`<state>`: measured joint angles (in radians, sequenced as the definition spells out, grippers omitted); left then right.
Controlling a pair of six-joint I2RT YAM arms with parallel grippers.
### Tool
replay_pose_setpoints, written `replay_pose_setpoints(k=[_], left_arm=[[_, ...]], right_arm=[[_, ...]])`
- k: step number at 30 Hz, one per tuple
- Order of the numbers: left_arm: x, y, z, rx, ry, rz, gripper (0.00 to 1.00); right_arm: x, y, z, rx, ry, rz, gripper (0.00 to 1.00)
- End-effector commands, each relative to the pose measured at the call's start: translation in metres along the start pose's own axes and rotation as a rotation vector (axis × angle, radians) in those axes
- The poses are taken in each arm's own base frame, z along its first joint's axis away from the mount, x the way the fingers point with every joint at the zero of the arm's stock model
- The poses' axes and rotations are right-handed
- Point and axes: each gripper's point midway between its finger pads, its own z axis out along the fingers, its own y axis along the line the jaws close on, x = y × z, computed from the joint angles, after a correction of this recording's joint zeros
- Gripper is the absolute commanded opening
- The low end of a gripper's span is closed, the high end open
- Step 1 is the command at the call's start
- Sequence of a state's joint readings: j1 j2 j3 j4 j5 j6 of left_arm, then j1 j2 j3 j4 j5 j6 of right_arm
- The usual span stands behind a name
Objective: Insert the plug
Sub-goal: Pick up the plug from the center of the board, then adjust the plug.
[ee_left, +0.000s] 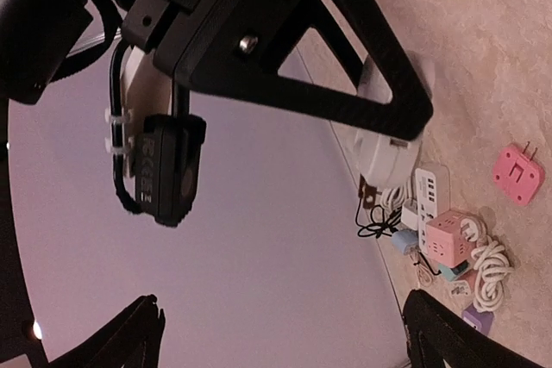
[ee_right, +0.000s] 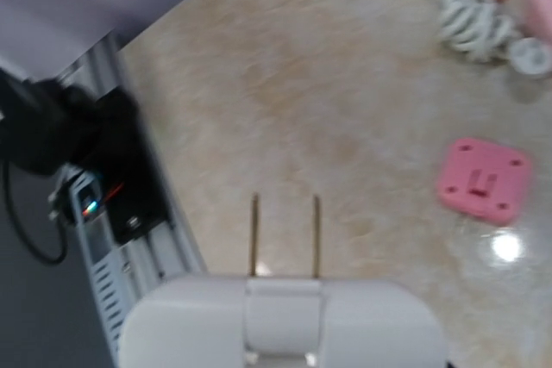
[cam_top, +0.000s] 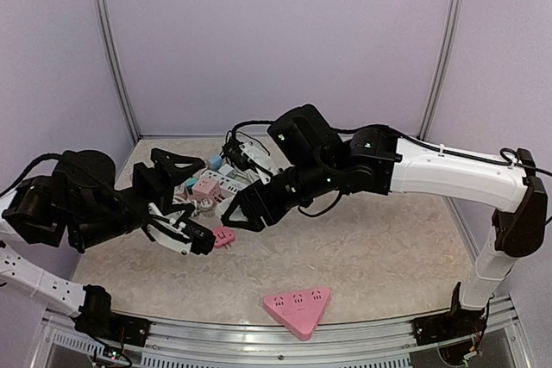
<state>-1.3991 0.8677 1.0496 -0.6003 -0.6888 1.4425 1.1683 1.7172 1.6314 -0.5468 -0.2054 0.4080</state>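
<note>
A white plug (ee_right: 285, 321) fills the bottom of the right wrist view, its two metal prongs (ee_right: 254, 234) pointing out over the table. My right gripper (cam_top: 241, 210) is shut on it and holds it above the table left of centre; the left wrist view shows the white plug (ee_left: 388, 140) behind the right gripper's black finger frame. The left gripper (cam_top: 207, 204) stands wide open just to the left, its fingertips (ee_left: 142, 333) far apart with nothing between them. A small pink plug (cam_top: 224, 236) (ee_right: 483, 180) lies on the table below both grippers.
A pink triangular power strip (cam_top: 298, 306) lies near the front edge. A pile of sockets, cubes and coiled cords (cam_top: 211, 185) sits at the back left, among them a pink cube (ee_left: 448, 239) and a white strip (ee_left: 429, 189). Metal rails (cam_top: 259, 346) line the front.
</note>
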Motion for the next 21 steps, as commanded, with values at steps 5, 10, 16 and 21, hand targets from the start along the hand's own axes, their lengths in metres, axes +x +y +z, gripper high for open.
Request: replay_pose_setpoints(k=[5,10,16,21], left_arm=[[-0.051,0.001,0.024,0.018,-0.116,0.06,0.82],[-0.059,0.0,0.022,0.054,-0.158,0.029,0.76],[-0.072,-0.003,0.028,0.09,-0.19,0.009,0.7],[-0.071,-0.004,0.031,0.097,-0.176,0.0,0.4]], right_arm=[[-0.01,0.045,-0.022,-0.139,-0.061,-0.075,0.23],[-0.016,0.052,-0.035,-0.17,-0.109,-0.086,0.23],[-0.02,0.058,-0.038,-0.203,-0.117,-0.1,0.22],[-0.018,0.061,-0.041,-0.215,-0.117,-0.116,0.21]])
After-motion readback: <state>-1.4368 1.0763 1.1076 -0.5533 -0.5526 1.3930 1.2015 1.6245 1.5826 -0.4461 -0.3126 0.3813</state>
